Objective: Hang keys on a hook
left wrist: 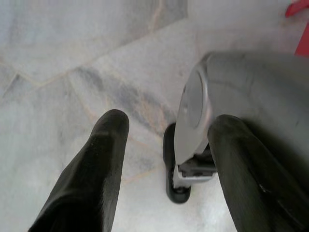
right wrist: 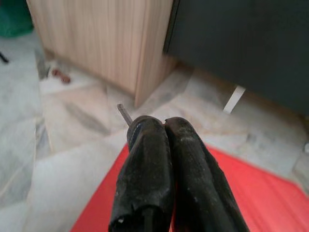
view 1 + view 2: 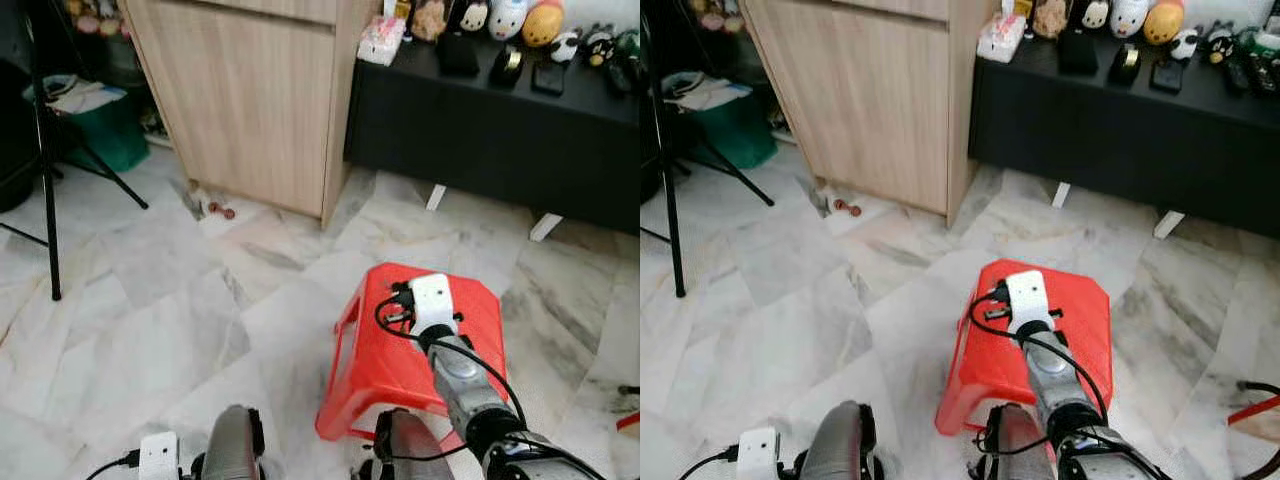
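Observation:
My right gripper is shut, its two black fingers pressed together. A thin grey metal piece, apparently part of the keys, sticks out beside the fingertips; the rest of it is hidden. That arm, with its white wrist camera, reaches forward over a red plastic stool. My left gripper hangs low and open with nothing between its fingers, above the marble floor and next to my own silver leg.
A light wooden cabinet stands ahead on the left. A low black unit with toys on top runs along the right. A black folding chair leg and a green bin are at far left. Open marble floor lies between.

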Motion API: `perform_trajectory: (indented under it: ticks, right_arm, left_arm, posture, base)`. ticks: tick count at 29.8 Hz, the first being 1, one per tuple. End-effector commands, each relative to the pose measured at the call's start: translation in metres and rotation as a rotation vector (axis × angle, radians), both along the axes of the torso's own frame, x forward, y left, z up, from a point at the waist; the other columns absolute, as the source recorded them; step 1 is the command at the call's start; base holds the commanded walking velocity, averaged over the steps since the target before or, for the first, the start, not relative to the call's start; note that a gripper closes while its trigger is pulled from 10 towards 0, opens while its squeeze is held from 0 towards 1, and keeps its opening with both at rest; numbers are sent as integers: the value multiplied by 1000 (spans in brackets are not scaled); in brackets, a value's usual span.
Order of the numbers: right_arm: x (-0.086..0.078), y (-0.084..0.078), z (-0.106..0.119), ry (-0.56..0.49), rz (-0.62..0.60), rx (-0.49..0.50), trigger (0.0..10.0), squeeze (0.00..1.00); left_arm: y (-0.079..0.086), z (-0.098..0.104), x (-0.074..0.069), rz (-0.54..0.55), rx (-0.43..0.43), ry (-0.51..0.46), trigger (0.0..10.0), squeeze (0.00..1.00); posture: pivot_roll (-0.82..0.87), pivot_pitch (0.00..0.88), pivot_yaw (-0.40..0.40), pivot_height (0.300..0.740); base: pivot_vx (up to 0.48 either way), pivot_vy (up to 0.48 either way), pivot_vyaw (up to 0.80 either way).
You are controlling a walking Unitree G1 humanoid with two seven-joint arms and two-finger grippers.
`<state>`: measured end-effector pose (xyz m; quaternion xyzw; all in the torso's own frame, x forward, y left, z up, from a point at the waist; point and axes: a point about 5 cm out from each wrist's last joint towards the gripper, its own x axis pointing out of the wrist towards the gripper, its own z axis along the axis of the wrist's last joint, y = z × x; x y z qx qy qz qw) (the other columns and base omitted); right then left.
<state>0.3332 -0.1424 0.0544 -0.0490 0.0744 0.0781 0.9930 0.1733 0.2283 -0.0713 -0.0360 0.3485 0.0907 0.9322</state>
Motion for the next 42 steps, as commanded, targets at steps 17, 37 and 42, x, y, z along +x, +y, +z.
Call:
perform_trajectory:
  ticks: [17, 37, 42]
  right_arm:
    - [-1, -47, 19, -104, -435, 696, 0, 0]
    - [-16, -43, 37, -266, -187, -136, 10000, 0]
    - [-14, -45, 40, -259, -234, -97, 10000, 0]
  left_arm:
    - [-12, 4, 19, -54, -4, 0, 10000, 0]
    - [-18, 3, 19, -68, -13, 7, 10000, 0]
    - [-18, 3, 21, -63, -19, 1, 10000, 0]
  posture:
    - [39, 0, -38, 612]
    - [29, 0, -45, 612]
    - [25, 0, -44, 612]
  base:
    - [0, 0, 0]
    - [0, 0, 0]
    - [0, 0, 0]
